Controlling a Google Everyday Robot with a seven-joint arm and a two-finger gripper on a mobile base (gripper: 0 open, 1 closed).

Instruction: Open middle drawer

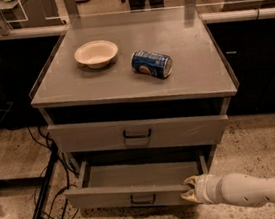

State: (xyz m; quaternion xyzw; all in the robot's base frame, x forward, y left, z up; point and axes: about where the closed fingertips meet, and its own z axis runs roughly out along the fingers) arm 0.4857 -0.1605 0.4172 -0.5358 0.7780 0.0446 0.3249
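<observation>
Camera view gives you a grey worktop from above and in front, with a speckled floor around the unit and dark cabinets behind it. Under the worktop sits the taller-fronted drawer, its front roughly in line with the worktop's edge. It has a dark loop handle at its centre and a small slot just below that.

Below it you see the middle drawer standing well out from the unit, its low front panel towards you and its plain grey inside exposed. Its own small dark handle sits at the centre of the front panel.

The robot's pale arm comes in from the lower right corner, lying low and nearly level. It reaches left towards the drawer's right front corner.

On the worktop, a shallow cream bowl stands upright on the left half. A blue drink can lies on its side just right of centre, near the bowl but apart from it.

The end effector is at the right end of the middle drawer's front panel, touching it and well right of the handle. It is partly open, but you cannot tell whether it has hold of the panel.

Dark cables trail over the floor at the left of the unit.
</observation>
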